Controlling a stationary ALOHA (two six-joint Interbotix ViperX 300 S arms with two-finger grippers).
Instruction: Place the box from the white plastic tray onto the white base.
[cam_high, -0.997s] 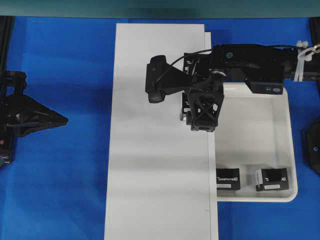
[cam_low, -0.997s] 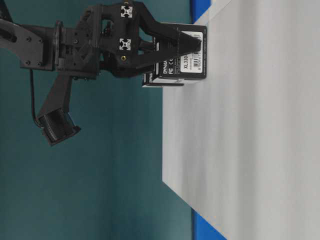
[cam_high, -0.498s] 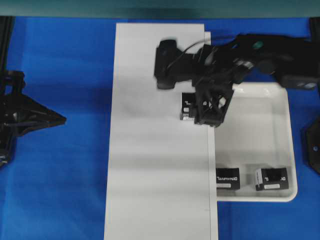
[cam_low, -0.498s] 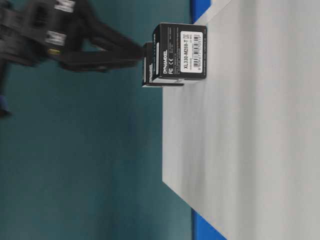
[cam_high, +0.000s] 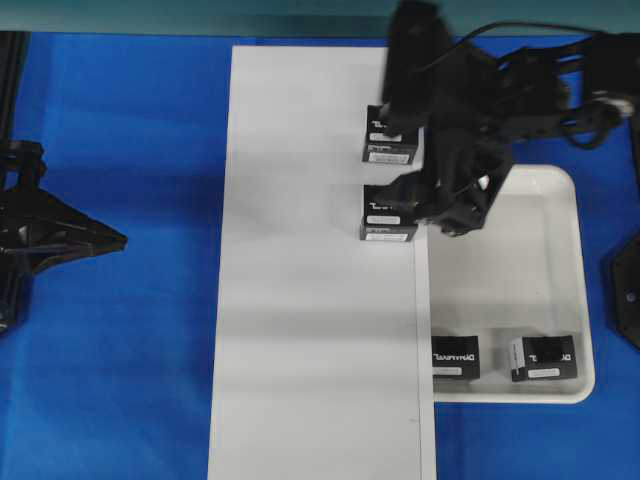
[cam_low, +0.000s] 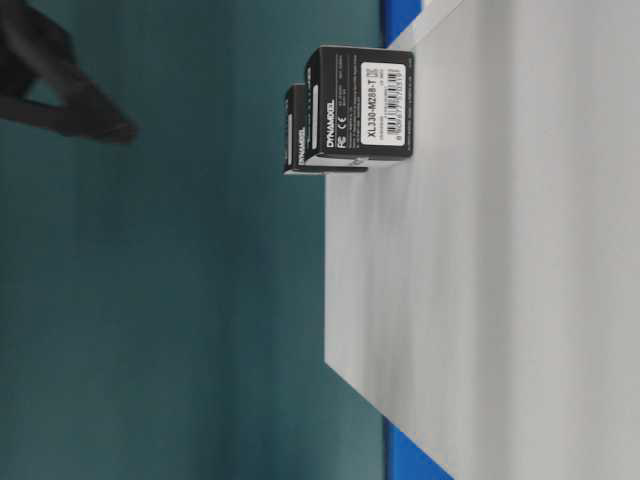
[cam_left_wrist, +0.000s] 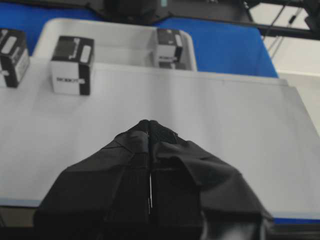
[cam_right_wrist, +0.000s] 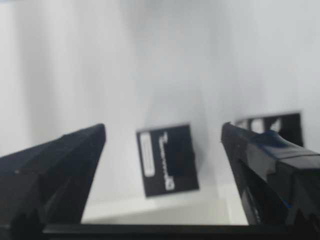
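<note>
A blue table (cam_high: 130, 330) carries the white base (cam_high: 310, 340). The box (cam_high: 388, 213) stands on the base's edge nearest the white plastic tray (cam_high: 570, 290), free of any grip, a second box (cam_high: 390, 135) beyond it. Above it, the right gripper (cam_right_wrist: 165, 150) is spread wide and empty. The left gripper (cam_left_wrist: 150, 135), off the base's far side, is pressed closed.

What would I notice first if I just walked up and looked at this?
Probably the big black right gripper, open wide and hanging blurry over the edge where the white base meets the white plastic tray. Next, two little black boxes standing on the base near that edge, one just beside the gripper and another farther back. Two more boxes sit in the tray's near end.
</note>
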